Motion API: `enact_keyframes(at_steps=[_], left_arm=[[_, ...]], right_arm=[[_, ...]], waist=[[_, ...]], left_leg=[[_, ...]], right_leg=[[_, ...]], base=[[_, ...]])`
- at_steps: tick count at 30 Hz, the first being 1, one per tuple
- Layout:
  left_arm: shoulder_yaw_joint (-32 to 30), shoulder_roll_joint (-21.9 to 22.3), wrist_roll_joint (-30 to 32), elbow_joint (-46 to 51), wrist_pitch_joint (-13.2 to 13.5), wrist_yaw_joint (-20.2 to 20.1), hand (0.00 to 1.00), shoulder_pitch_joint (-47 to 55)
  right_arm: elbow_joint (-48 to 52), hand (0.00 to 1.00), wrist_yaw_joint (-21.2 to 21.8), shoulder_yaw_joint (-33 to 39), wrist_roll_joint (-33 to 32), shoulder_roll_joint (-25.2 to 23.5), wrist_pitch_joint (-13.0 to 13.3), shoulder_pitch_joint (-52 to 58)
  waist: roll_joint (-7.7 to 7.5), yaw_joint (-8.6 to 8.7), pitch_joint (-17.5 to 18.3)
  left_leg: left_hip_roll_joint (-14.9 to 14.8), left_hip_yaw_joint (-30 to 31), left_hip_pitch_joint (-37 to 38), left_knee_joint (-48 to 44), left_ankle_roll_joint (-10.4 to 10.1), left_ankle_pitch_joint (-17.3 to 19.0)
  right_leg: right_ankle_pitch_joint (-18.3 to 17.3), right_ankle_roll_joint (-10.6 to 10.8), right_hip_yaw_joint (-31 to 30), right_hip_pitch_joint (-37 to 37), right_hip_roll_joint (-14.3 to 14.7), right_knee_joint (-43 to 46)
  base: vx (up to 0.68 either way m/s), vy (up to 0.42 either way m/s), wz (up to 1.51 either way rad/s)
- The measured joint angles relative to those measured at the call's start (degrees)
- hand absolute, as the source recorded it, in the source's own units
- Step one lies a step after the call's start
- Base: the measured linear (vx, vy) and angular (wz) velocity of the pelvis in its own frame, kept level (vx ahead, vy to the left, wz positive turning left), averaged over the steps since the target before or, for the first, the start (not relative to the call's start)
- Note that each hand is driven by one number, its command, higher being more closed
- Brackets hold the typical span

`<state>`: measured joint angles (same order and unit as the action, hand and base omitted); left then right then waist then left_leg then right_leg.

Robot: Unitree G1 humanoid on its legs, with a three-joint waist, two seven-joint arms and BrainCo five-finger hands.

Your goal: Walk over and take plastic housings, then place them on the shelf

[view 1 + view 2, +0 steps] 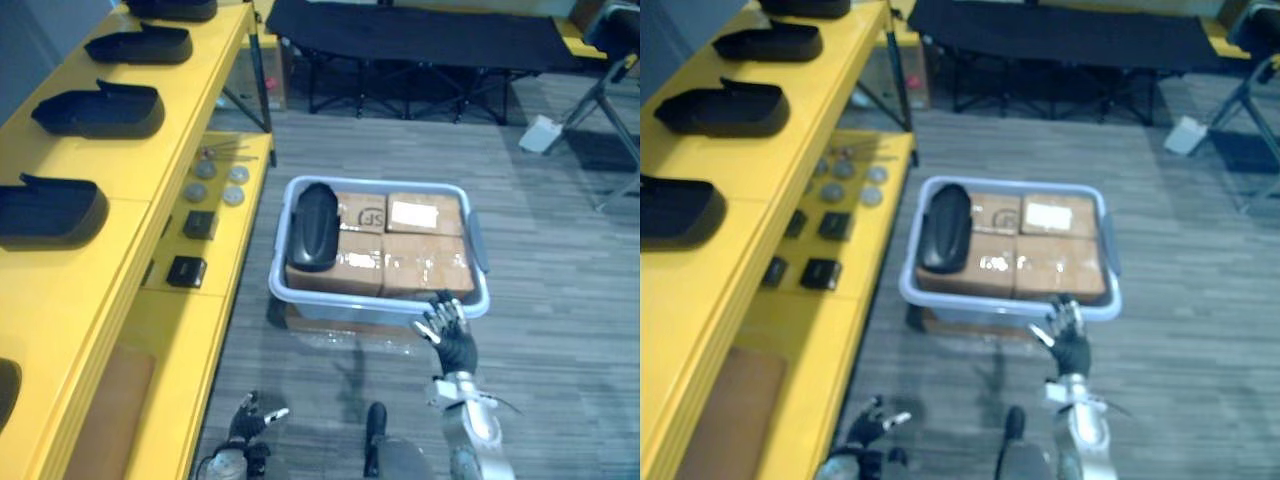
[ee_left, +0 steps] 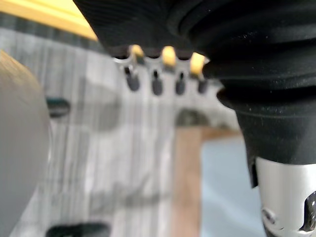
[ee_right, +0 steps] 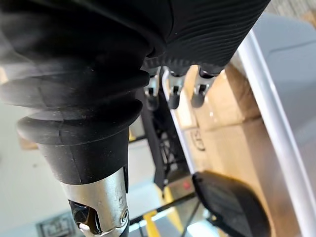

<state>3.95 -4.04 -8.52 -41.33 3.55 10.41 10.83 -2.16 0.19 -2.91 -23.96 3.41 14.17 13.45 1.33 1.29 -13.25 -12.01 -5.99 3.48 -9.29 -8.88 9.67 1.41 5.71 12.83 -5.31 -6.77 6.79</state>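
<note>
Housing [image 1: 313, 226]: laid in bin [image 1: 478, 255] (left side).
Right hand [image 1: 452, 335]: spread, empty, at near rim.
Left hand [image 1: 250, 415]: seemingly relaxed.
Risk: rim struck by low reach.

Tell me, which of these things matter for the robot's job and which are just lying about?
Job: black housing in the grey tub; housings already on the yellow shelf; right hand by the tub; left hand, low.
Lying about: cardboard boxes under that housing; round discs and small black boxes on the lower shelf; black cot behind.
</note>
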Motion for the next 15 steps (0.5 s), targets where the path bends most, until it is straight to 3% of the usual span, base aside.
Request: enact_keyframes(at_steps=[2, 4, 7, 9, 10, 12, 13, 15], left_arm=[[-3.5, 0.1, -3.9, -0.2, 0.0, 1.1, 0.00, 1.2], [-7.7, 0.8, -7.6, 0.2, 0.1, 1.8, 0.00, 3.2], [-7.7, 1.7, -6.8, 0.2, 0.2, 0.8, 0.00, 6.7], [-8.4, 2.8, -6.5, -0.1, 0.5, 0.1, 0.00, 9.4], [-8.4, 2.9, -6.2, -0.9, 0.9, -0.3, 0.00, 10.7], [-9.7, 3.3, -6.0, -2.7, 1.9, -0.6, 0.00, 12.0], [-10.6, 3.1, -4.3, -2.9, 2.5, -0.8, 0.00, 12.2], [-10.6, 2.2, -2.5, -3.0, 3.5, -0.9, 0.00, 11.7]], right_arm=[[-0.7, 0.00, 1.1, 0.1, -0.6, 0.0, -0.8, 0.3], [-0.7, 0.00, 1.6, 0.1, -1.1, 0.1, -1.0, 1.2], [-0.8, 0.00, 2.2, 0.9, -1.0, 1.2, -1.0, 1.3], [-0.9, 0.00, 2.0, 1.6, -0.9, 1.5, -1.0, 1.6], [-1.4, 0.00, 1.6, 1.5, -0.5, 1.5, -1.0, 1.7], [-2.3, 0.00, 0.5, 0.9, 0.5, 1.3, -0.9, 2.2], [-2.4, 0.00, -0.2, -0.2, 0.6, 1.2, -0.8, 2.0], [-2.4, 0.00, -0.3, -1.8, 0.5, 1.1, -0.6, 1.5]], waist=[[0.01, -0.37, -0.1], [1.03, -0.86, -1.1], [2.85, -1.26, -0.6], [3.38, -2.32, -0.9], [3.44, -2.85, -0.9], [2.12, -3.97, -0.5], [0.53, -4.03, -0.3], [-1.05, -4.87, 0.2]], left_leg=[[-0.5, 0.8, -5.3, -12.3, 1.2, 0.4], [-1.4, 0.8, -10.4, -25.8, 5.1, -2.2], [2.1, 0.0, -11.7, -20.2, 5.0, 1.4], [4.9, -0.6, -11.8, -10.3, 4.4, -0.2], [5.7, -0.1, -11.5, -5.6, 4.4, -3.6], [7.3, -0.4, -10.5, -4.4, 5.0, -4.4], [8.6, -0.4, -10.6, -3.7, 5.5, -4.1], [10.1, -0.6, -10.8, -3.1, 6.0, -3.8]], right_leg=[[-0.8, -0.7, 1.1, 1.9, -0.2, -0.5], [-1.5, -1.6, 3.0, 7.2, -0.3, -3.1], [-2.1, -1.3, 3.6, 9.0, -1.2, -4.9], [-2.1, -0.9, 3.6, 9.5, -1.5, -5.8], [-2.3, -0.1, 3.5, 9.5, -1.4, -5.8], [-2.1, 1.4, 2.9, 10.5, -2.4, -6.9], [-1.9, 2.2, 3.1, 10.3, -3.7, -7.5], [-2.0, 2.6, 3.2, 10.2, -4.9, -7.2]], base=[[0.05, -0.049, 0.26], [0.06, -0.069, 0.35], [0.05, 0.009, 0.12], [0.04, 0.093, -0.01], [0.07, 0.132, -0.22], [0.13, 0.135, -0.08], [0.19, 0.126, 0.17], [0.24, 0.133, 0.13]])
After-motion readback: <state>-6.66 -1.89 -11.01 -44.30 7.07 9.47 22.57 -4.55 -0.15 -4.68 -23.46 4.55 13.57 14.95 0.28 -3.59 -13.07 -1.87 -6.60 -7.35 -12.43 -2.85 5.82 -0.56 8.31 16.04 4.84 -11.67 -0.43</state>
